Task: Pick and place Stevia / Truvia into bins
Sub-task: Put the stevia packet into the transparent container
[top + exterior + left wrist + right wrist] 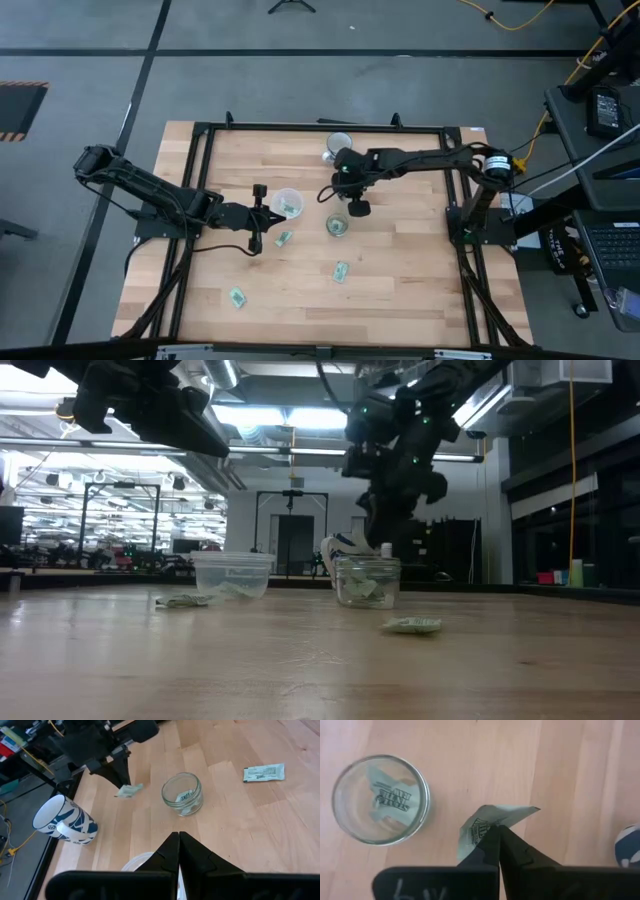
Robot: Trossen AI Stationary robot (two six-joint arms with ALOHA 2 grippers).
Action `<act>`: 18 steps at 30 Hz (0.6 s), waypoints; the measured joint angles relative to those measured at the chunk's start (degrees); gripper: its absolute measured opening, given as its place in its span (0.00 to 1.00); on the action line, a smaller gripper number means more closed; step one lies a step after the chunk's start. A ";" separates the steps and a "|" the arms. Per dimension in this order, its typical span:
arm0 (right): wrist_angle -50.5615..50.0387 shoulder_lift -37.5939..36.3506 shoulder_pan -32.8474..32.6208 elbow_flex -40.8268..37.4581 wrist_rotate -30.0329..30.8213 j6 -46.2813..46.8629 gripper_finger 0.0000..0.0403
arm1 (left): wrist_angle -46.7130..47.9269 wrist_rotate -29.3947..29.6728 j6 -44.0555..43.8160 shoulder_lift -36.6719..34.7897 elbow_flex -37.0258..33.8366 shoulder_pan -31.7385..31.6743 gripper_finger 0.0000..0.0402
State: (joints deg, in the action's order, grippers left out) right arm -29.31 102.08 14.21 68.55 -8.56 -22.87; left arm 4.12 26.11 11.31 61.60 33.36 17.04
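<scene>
The step in hand looks like the carry: the right gripper (pixel 496 834) has its fingers closed on a packet (pixel 487 827) of green-and-white sweetener, pinched near one edge so that the paper hangs bent below the tips. In the right wrist view the glass cup (pixel 381 798) sits off to one side of the held packet, not beneath it, and it already holds at least one packet. The left wrist view shows the same thing from across the bench (pixel 400 280): the held packet (pixel 128 790) hangs clear of the wood, near the glass cup (pixel 182 794) but apart from it.

The next move, by this reading, calls for a short sideways shift until the packet is over the cup's mouth, then a release; because the packet hangs crooked from the fingers, a corner could catch the rim.

The right arm reaches in from the right edge of the bench, stretched long toward the middle, its wrist turned down over the spot just behind the glass cup (pixel 337 226). The left gripper (pixel 258 216) waits beside the wider whitish cup (pixel 286 203), its fingers closed on nothing and pointing toward the middle. Loose packets (pixel 341 271) lie on the near part of the bench, one (pixel 236 297) well off toward the left front, and a blue-and-white mug (pixel 66 820) stands upright at the far edge.
</scene>
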 joint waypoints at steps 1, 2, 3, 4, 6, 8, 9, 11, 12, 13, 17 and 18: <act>-0.05 -0.27 -0.02 0.00 0.00 -0.02 0.00 | 0.00 0.00 0.00 0.00 0.00 0.00 0.01; -0.08 -0.64 -0.02 0.00 -0.07 0.00 0.00 | 0.00 -0.02 0.00 0.00 0.00 0.00 0.01; -0.32 -0.96 -0.28 0.00 -0.07 0.07 0.00 | 0.00 0.00 0.00 0.00 0.00 0.00 0.01; -0.28 -1.22 -0.52 0.00 -0.09 0.11 0.00 | 0.00 -0.02 0.00 0.00 0.00 0.00 0.01; -0.69 -1.71 -1.36 0.00 0.11 0.15 0.00 | 0.00 -0.01 0.00 0.00 0.00 0.00 0.01; -0.62 -1.92 -2.74 0.00 0.05 0.28 0.00 | -0.01 0.00 0.01 0.00 0.00 0.00 0.01; -0.79 -2.00 -3.46 0.00 0.04 0.36 0.00 | -0.02 -0.01 0.09 0.00 0.00 0.00 0.01; -0.79 -2.01 -5.04 0.00 0.11 0.59 0.00 | -0.02 -0.02 1.07 0.00 0.00 0.00 0.01; -0.89 -2.01 -5.95 0.00 0.67 0.81 0.00 | -0.02 -0.02 1.85 0.00 0.00 0.00 0.01; -1.04 -2.01 -6.93 0.00 1.89 1.31 0.00 | -0.03 -0.02 2.49 0.00 0.00 0.00 0.01; -1.31 -2.01 -10.98 0.00 6.18 1.81 0.00 | -0.04 -0.02 2.99 0.00 0.00 0.00 0.01; -1.20 -2.01 -11.94 0.00 6.74 1.81 0.00 | -0.04 -0.04 2.97 0.00 0.00 0.00 0.01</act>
State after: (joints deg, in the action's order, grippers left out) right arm -30.51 100.07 2.27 68.55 -1.82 -21.06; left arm 4.08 26.06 14.28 61.60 33.36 17.04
